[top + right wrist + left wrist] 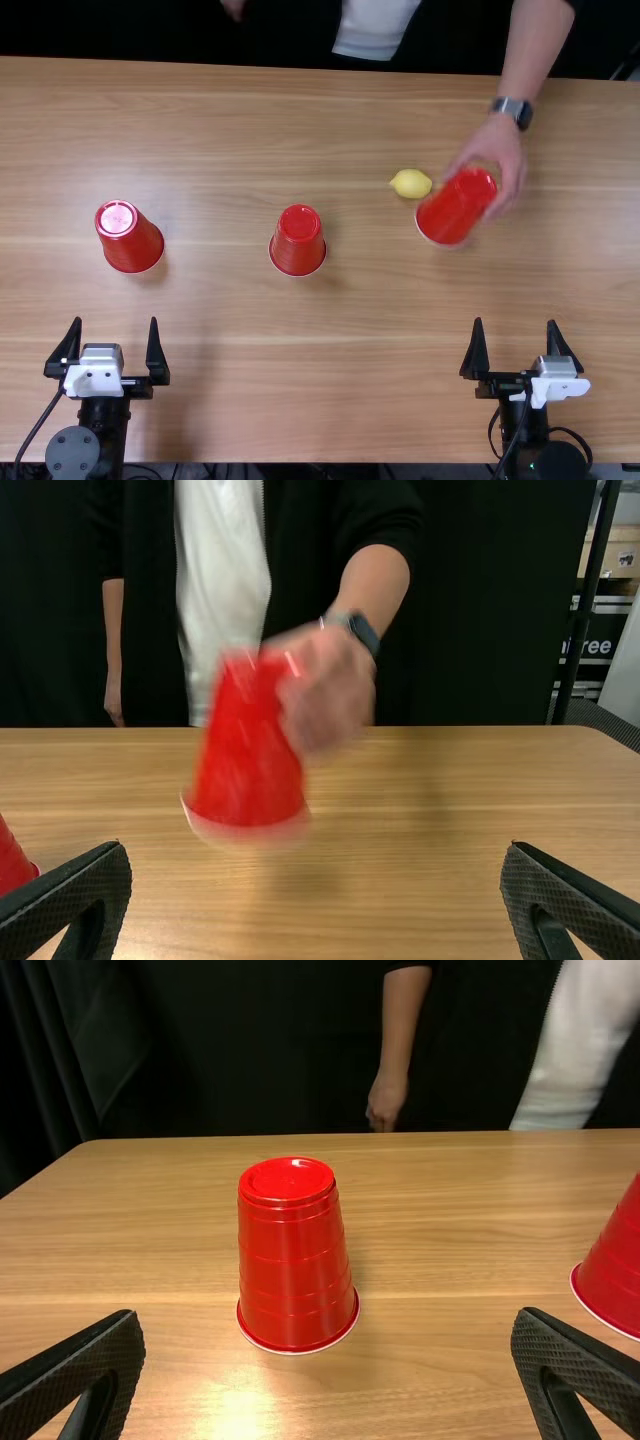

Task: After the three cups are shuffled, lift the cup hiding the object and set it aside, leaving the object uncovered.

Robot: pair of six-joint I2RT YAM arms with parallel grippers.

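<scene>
One person's hand (492, 165) grips a tilted red cup (455, 208) beside the yellow lemon (411, 184).

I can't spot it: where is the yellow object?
In the top view the yellow object lies uncovered right of the middle, beside the tilted cup in the person's hand.

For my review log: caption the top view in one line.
A person's hand holds the right red cup tilted beside a small lemon; left cup and middle cup stand inverted.
</scene>
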